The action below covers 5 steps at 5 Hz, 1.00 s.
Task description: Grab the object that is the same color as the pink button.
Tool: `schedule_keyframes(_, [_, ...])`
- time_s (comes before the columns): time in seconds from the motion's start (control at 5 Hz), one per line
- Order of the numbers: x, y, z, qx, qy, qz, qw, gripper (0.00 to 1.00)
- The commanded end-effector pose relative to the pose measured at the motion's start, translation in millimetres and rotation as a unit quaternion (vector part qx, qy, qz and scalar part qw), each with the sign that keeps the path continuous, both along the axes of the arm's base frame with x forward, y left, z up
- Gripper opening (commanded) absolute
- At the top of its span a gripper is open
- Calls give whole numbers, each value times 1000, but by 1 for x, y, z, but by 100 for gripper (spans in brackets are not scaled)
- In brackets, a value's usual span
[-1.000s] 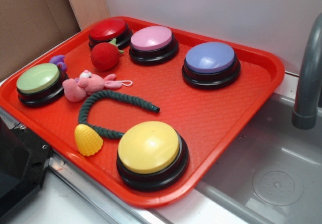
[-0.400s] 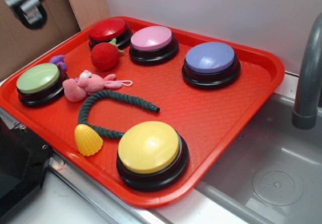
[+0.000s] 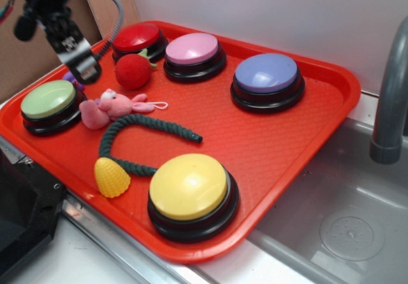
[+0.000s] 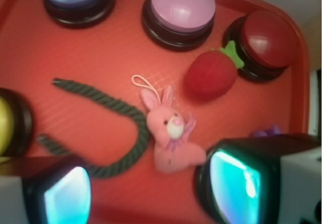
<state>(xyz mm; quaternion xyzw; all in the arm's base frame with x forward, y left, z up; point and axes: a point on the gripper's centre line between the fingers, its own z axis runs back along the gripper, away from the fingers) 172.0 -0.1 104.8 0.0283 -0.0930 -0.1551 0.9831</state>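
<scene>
1. Tray point(image 3: 306, 137): red, textured plastic, raised rim; holds every item listed below.
2. Pink plush rabbit point(image 3: 109, 107): the object matching the pink button in colour. Lies on the tray floor just beside the green-topped button point(image 3: 48, 100), with the dark green rope point(image 3: 137, 131) curving past it on the near side. Lighter face and long ears. A thin white string loop point(image 3: 159, 106) trails from the ears. In the wrist view the rabbit point(image 4: 170, 136) sits between the two fingers, low of centre, untouched.
3. Pink button point(image 3: 193, 49): pale pink dome on a black base, at the tray's far edge, between the red-topped button point(image 3: 136, 37) and the lavender-blue button point(image 3: 266, 74). Also seen in the wrist view point(image 4: 182, 7).
4. Red fuzzy ball point(image 3: 132, 71): green leaf tuft on top; rests near the front of the red-topped and pink buttons, apart from the rabbit.
5. Small purple toy point(image 3: 69, 76): mostly hidden behind the gripper, at the green-topped button's far side.
6. Yellow-topped button point(image 3: 189, 187): nearest corner of the tray, close to the rope's end.
7. Yellow ridged cone-shaped toy point(image 3: 111, 177): near the front rim, touching the rope.
8. Gripper point(image 3: 83, 67): hangs over the tray's left end, above the purple toy and apart from the rabbit. In the wrist view its fingers point(image 4: 236, 181) stand spread wide, holding nothing.
9. Sink basin point(image 3: 344, 220) and grey faucet point(image 3: 389, 105): to the right of the tray.
</scene>
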Motion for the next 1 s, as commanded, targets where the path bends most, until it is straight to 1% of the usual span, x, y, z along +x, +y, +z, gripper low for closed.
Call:
schedule_keyframes(0.0, [19,18,-46,29,19,33,999,100])
schedule_keyframes(0.2, [20,21,-59,43,29,36,998,100])
schedule_keyframes(0.4, [21,23,-67,41,39,34,998,100])
schedule_keyframes(0.6, [22,24,-69,37,36,39,998,0])
schedule_keyframes(0.8, [24,26,-68,33,36,44,998,0])
